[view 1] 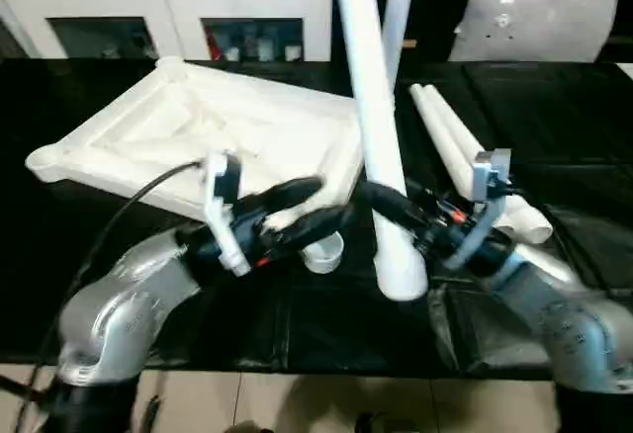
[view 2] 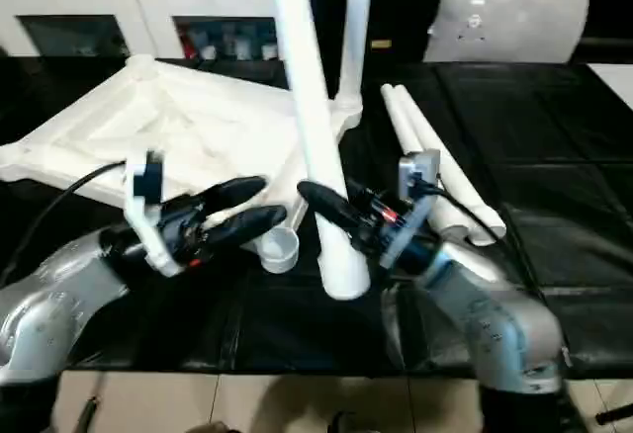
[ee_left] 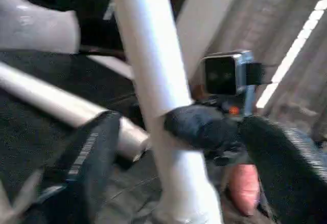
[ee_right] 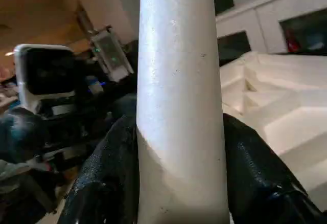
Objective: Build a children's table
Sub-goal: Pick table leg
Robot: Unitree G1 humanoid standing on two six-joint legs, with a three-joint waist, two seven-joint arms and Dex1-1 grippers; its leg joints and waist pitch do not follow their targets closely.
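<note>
My right gripper (view 2: 331, 206) has its two black fingers (ee_right: 104, 183) clamped around a long white leg (view 1: 371, 117), gripping it low down near its thick end, so most of its length rises above the hold and leans a little to my left. My left gripper (view 1: 302, 211) reaches in from the other side with its fingers spread apart, holding nothing; from its wrist camera the leg stands between those fingers, though I think there is a gap on both sides rather than contact. Just below the left fingers sits the near round corner socket (view 1: 323, 252) of the white table top (view 1: 198, 131), which lies upside down on the black worktop (view 1: 554, 107) with its ribbed underside up. One leg (view 1: 398, 13) already stands upright at the far corner, and two more legs (view 1: 465, 156) lie side by side on the worktop to my right, just beyond the right arm. The held leg's thick end hangs beside the socket, not over it, so seating it is not yet done. My worry is leverage: gripped so low, the tall leg could swing, tip within the fingers, or knock the standing leg. If it comes down tilted or off-centre, it may catch the socket rim and shove the top across the worktop.
</note>
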